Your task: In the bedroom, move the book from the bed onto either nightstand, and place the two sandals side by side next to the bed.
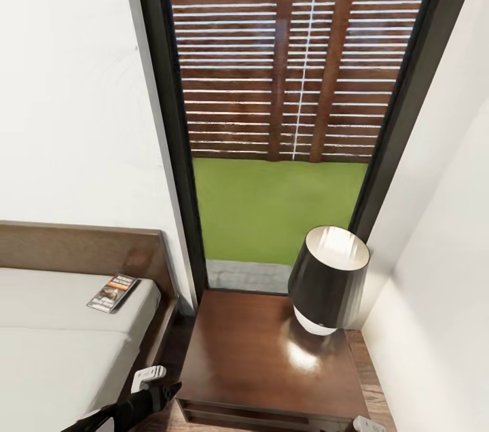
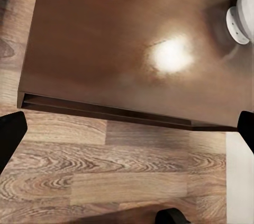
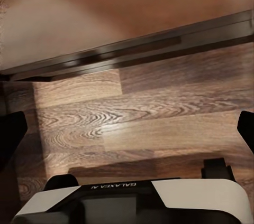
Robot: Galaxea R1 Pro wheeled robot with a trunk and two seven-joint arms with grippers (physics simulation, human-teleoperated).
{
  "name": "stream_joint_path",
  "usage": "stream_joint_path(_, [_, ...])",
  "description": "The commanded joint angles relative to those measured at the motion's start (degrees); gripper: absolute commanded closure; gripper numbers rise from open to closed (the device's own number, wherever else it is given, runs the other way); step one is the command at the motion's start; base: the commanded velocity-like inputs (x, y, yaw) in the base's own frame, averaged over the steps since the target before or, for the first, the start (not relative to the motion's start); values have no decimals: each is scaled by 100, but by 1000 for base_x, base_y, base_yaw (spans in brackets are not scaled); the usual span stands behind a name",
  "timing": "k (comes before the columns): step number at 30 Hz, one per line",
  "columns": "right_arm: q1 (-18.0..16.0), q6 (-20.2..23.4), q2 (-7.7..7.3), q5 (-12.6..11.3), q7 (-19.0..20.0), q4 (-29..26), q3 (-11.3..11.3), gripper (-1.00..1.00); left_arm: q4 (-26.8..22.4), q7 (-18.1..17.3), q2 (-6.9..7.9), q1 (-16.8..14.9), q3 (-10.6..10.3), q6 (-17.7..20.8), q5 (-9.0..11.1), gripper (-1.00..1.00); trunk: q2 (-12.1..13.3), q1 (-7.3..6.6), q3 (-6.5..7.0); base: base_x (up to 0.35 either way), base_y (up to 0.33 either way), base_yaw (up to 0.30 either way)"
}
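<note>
The book [image 1: 113,293] lies flat on the bed [image 1: 61,344], near the headboard corner. Just beside the bed stands the nightstand [image 1: 265,357], carrying a dark-shaded lamp [image 1: 329,279] before the window [image 1: 285,113]. Above the wood floor [image 2: 116,182], the left hand [image 2: 127,129] and right hand [image 3: 127,129] both hang with fingers apart, holding nothing.

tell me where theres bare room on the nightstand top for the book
The nightstand top is bare across its left and front, from the edge beside the bed to the front lip. The crowded part is the back right corner, where the lamp stands by the window. The book lies on the mattress near the headboard.
</note>
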Motion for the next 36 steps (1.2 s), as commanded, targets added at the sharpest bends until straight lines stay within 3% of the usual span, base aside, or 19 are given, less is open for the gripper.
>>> stream_joint_path(1, [-5,-12,-2,-50,25,10,6,-100,6,-7,2,-4,37,-37,-60,-100,36,-22,11,0,0,0])
stream_joint_path(36, [-5,-12,-2,-50,25,9,6,-100,6,-9,2,-4,37,-37,-59,-100,1440,-790,639,0,0,0])
